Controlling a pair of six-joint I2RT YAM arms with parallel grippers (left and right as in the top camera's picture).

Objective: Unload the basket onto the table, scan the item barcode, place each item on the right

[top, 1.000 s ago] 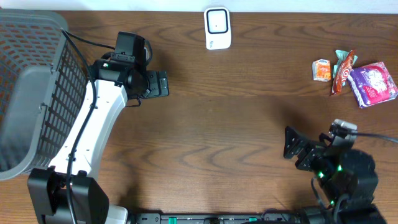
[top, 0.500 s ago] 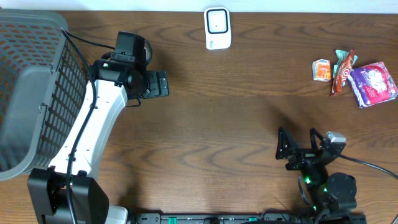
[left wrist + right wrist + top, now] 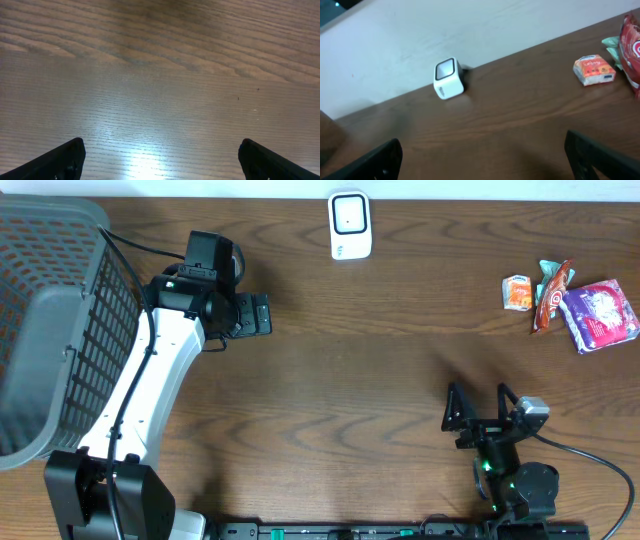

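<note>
left gripper (image 3: pixel 258 314), spread wide and empty, hangs left of the scanner (image 3: pixel 350 225); right gripper (image 3: pixel 478 410), likewise wide and empty, sits right of it, toward the near edge. risk: the packets (image 3: pixel 600 315), well right of the scanner, look slippery and soft, so a pinch may crumple one or hide its barcode. scanner: smooth white rounded block; table (image 3: pixel 360 380): grained wood.

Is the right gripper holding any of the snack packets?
No, the right gripper is open and empty, and the snack packets lie well away from it.
</note>
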